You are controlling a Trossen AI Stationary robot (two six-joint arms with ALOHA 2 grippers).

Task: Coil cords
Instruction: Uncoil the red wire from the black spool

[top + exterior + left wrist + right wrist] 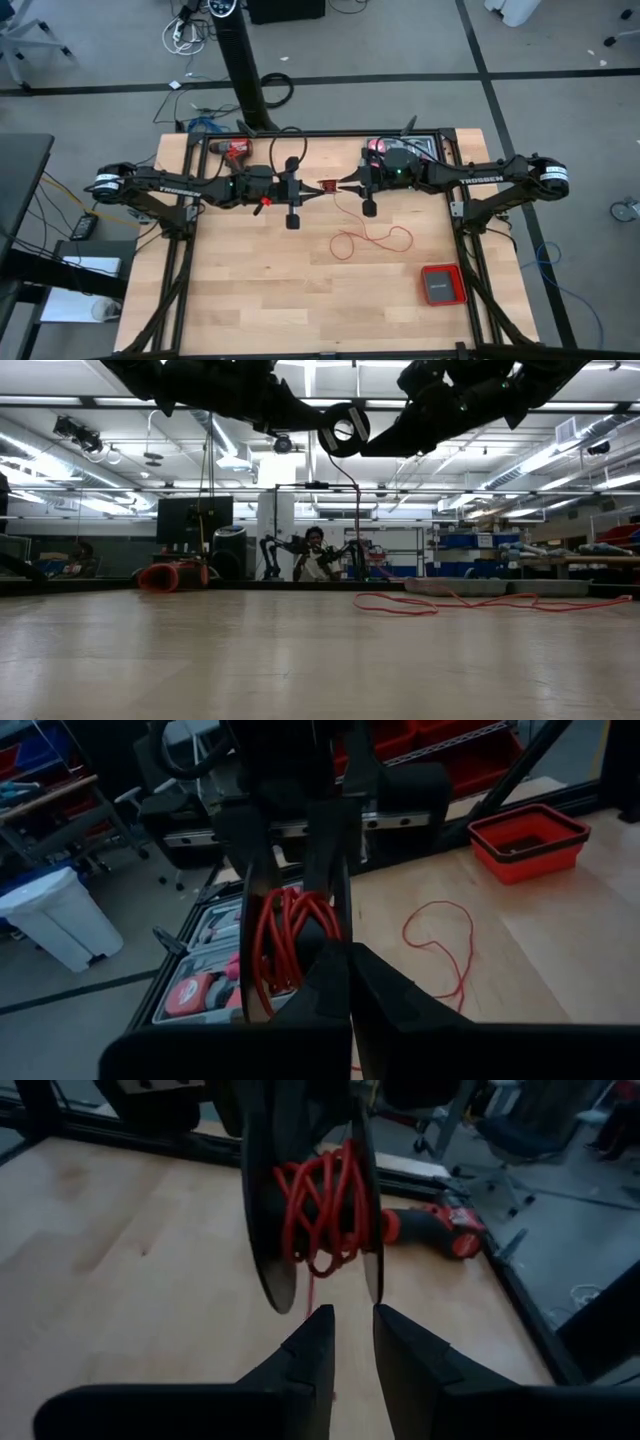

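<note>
Two dark robot arms reach toward each other above a pale wooden worktop (250, 290) and meet near its middle. The left end effector (318, 189) has its two fingers pressed together; the left wrist view shows them (345, 982) meeting in a point just in front of a dark spool (295, 910). They pinch the spool by the thin rim of one disc. The right end effector (345, 183) points back at the left one, with its fingers (318, 1342) standing a little apart, a narrow gap between them, and nothing caught in that gap. The spool is held in the air between the two end effectors by the left one, and its two thin dark discs stand upright. Red cord (325, 1205) is wound in several loose turns around its core. From the winding a single red strand drops down past the right end effector to the worktop. There the rest of the cord (372, 240) lies slack in an open, wavy loop, below and a little to the side of the right end effector and well apart from it. A flat red box (441, 284) sits farther out beyond that loop, toward the worktop's corner. A red-and-black power drill (232, 150) lies behind the left end effector, near the worktop's far edge.
</note>
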